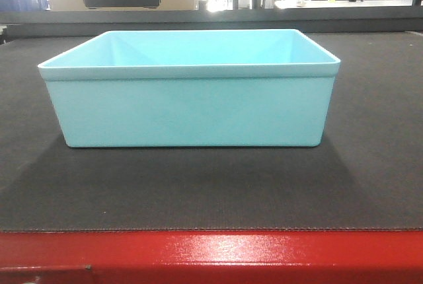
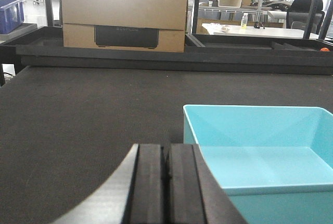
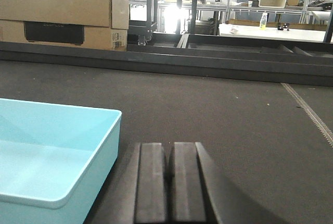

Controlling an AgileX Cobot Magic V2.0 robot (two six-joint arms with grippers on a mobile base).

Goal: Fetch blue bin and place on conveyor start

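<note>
The pale aqua blue bin (image 1: 192,89) stands upright and empty on the dark textured belt of the conveyor start (image 1: 370,185), just behind its glossy red front edge (image 1: 211,254). In the left wrist view the blue bin (image 2: 260,146) lies to the right of my left gripper (image 2: 166,148), whose pads are pressed together on nothing. In the right wrist view the blue bin (image 3: 52,151) sits to the left of my right gripper (image 3: 170,147), also shut and empty. Neither gripper touches the bin. Neither gripper shows in the front view.
A cardboard box (image 2: 124,18) stands beyond the belt's far rail (image 2: 171,57). A dark blue crate (image 2: 10,13) is at the far left. Tables with a bottle (image 3: 263,21) and boxes stand in the background. A seam (image 3: 309,112) runs along the belt's right side.
</note>
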